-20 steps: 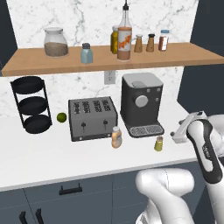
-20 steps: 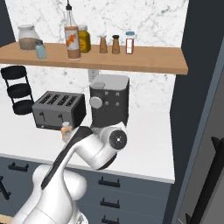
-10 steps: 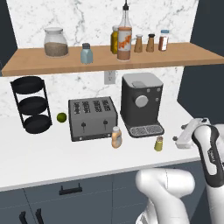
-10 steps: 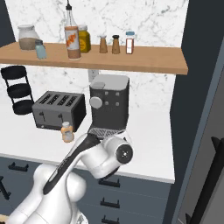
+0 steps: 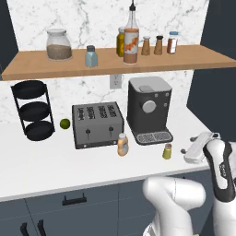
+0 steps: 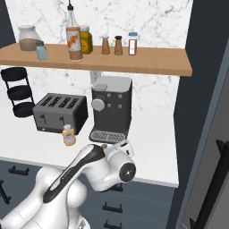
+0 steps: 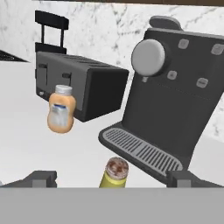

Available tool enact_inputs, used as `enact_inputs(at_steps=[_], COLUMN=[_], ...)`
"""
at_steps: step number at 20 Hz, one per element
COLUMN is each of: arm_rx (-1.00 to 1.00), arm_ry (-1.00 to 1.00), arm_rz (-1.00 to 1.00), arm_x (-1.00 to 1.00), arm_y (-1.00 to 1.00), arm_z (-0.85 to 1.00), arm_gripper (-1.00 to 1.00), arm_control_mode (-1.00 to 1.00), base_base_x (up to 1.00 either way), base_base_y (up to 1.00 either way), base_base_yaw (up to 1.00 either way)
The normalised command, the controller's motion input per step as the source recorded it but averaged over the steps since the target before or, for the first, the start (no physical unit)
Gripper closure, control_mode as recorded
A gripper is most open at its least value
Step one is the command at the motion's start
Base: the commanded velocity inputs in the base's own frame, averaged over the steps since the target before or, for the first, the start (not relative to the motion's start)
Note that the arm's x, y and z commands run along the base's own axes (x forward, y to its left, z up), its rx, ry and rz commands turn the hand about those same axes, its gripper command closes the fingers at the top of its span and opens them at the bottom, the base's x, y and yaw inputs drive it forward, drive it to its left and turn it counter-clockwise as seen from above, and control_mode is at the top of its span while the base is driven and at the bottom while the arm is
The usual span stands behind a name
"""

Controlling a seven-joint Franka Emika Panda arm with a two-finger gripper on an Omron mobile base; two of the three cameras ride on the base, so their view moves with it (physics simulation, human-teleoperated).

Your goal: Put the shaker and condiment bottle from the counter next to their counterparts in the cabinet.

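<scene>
The yellow-green shaker [image 5: 167,151] stands on the white counter [image 5: 46,170] in front of the coffee machine. In the hand view the shaker [image 7: 114,174] sits low and centred between my two spread fingertips [image 7: 40,178]. My gripper [image 5: 186,150] is open, level with the shaker and just to its right, holding nothing. The peach-orange condiment bottle [image 5: 122,144] stands upright by the toaster's front corner, also seen as the bottle [image 7: 61,113]. On the wooden shelf [image 5: 184,60] stand the pale blue shaker [image 5: 91,56] and the tall orange-labelled bottle [image 5: 131,44].
A dark toaster [image 5: 97,124] and a coffee machine [image 5: 150,108] stand close behind the shaker. A black three-tier rack [image 5: 33,108] and a lime [image 5: 65,123] are at the left. The shelf also carries a glass jar [image 5: 58,44], a yellow jar [image 5: 121,41] and brown shakers [image 5: 152,45].
My hand has dropped lower toward the counter at the right and come level with the shaker. The shaker and the bottle have not moved.
</scene>
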Motion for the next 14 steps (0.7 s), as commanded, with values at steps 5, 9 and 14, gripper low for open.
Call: enact_inputs(at_steps=[5, 9, 14], arm_rx=[0.03, 0.05, 0.06], arm_ry=[0.0, 0.0, 0.0], arm_rz=[0.01, 0.0, 0.0], arm_x=[0.0, 0.0, 0.01], arm_y=[0.0, 0.0, 0.0], arm_z=[-0.37, -0.14, -0.1], arm_gripper=[-1.0, -1.0, -1.0], arm_control_mode=[-1.0, -1.0, -1.0], base_base_x=[0.0, 0.0, 0.0], base_base_y=[0.0, 0.0, 0.0], base_base_yaw=[0.0, 0.0, 0.0])
